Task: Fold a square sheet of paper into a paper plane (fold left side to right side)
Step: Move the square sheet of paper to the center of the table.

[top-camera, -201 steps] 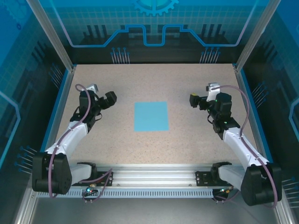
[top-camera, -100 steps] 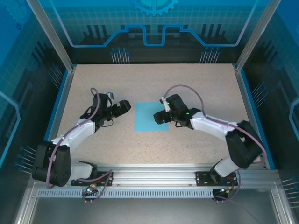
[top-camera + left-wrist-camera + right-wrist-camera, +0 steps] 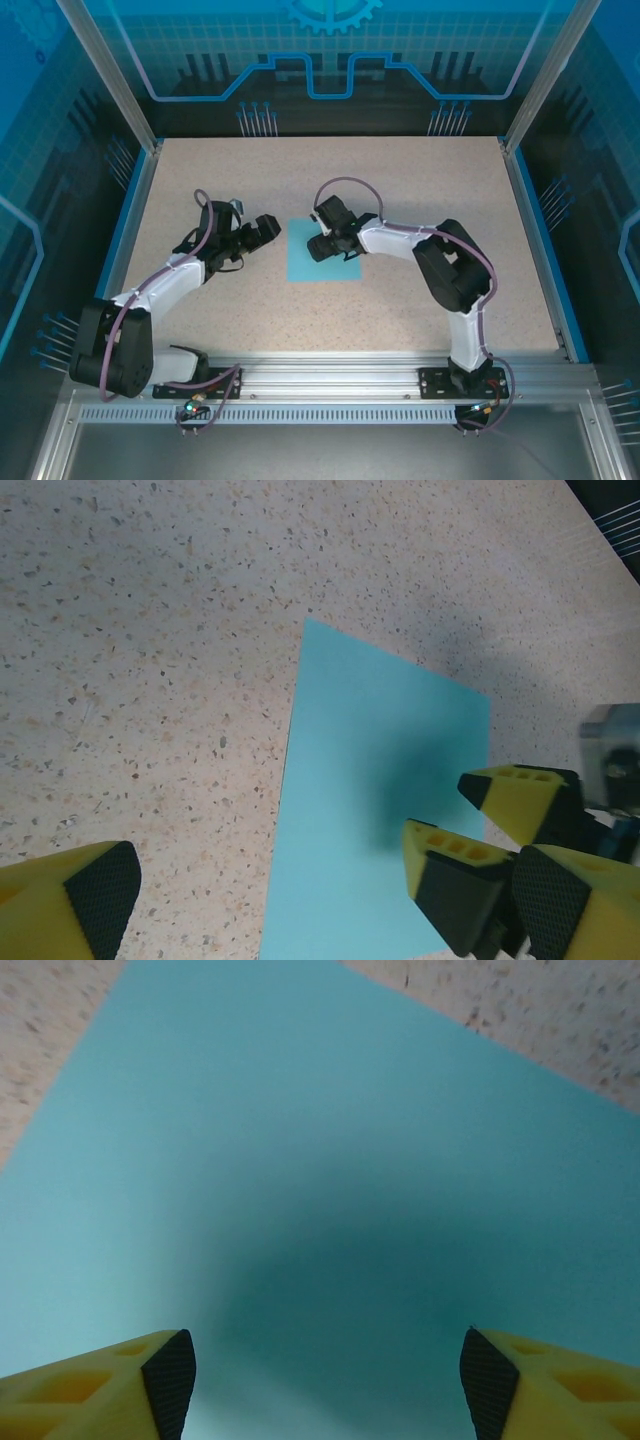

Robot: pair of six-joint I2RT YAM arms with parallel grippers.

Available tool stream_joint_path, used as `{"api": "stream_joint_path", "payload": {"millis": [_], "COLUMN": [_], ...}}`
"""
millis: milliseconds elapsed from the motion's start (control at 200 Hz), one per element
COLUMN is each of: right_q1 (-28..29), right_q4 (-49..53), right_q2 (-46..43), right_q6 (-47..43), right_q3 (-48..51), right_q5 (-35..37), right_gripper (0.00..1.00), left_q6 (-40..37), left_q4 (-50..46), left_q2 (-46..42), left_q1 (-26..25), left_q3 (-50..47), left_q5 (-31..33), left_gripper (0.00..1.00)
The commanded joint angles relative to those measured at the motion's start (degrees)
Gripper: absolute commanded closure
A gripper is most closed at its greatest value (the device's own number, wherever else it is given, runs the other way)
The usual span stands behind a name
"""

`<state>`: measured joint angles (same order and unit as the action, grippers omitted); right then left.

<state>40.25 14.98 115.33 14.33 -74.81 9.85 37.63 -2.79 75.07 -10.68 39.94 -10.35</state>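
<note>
**Blue sheet flat, 2 pincers apart**

The square sheet of paper (image 3: 300, 266) lies flat and unfolded near the middle of the speckled table (image 3: 430, 180). The right pincer (image 3: 327, 1370) hangs low over the sheet's middle. Its 2 yellow fingers stand apart with only blue paper between them (whether the tips touch the sheet I cannot tell). The left pincer (image 3: 268, 228) sits just beside the sheet's left edge, over bare table, its fingers spread wide and holding nothing.
</note>
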Motion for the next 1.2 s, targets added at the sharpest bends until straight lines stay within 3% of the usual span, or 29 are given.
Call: {"api": "stream_joint_path", "payload": {"millis": [0,525,825,1075,1190], "right_q1": [1.29,3.56,4.3,2.33,0.45], "right_q4": [3.98,3.9,3.83,3.08,3.79], "right_q2": [1.98,-4.17,-7.2,-12.61,-14.84], "right_q6": [-0.09,6.07,6.75,5.57,5.66], "right_q3": [-1.6,11.33,13.4,10.67,10.47], "right_q5": [1.33,3.13,4.26,4.49,4.44], "right_gripper": [0.27,0.26,0.25,0.04,0.0], "left_q6": [1.18,0.96,1.02,1.05,1.07], "left_q4": [-1.42,-2.18,-4.19,-7.0,-7.17], "left_q2": [-0.09,0.68,1.38,5.09,7.09], "left_q1": [-0.41,-0.4,-0.42,-1.29,-3.25], "left_q3": [0.04,0.47,2.03,4.23,5.03], "left_q5": [0.42,0.77,-3.94,-13.53,-17.04], "left_gripper": [0.01,0.01,0.01,0.07,0.12]}}
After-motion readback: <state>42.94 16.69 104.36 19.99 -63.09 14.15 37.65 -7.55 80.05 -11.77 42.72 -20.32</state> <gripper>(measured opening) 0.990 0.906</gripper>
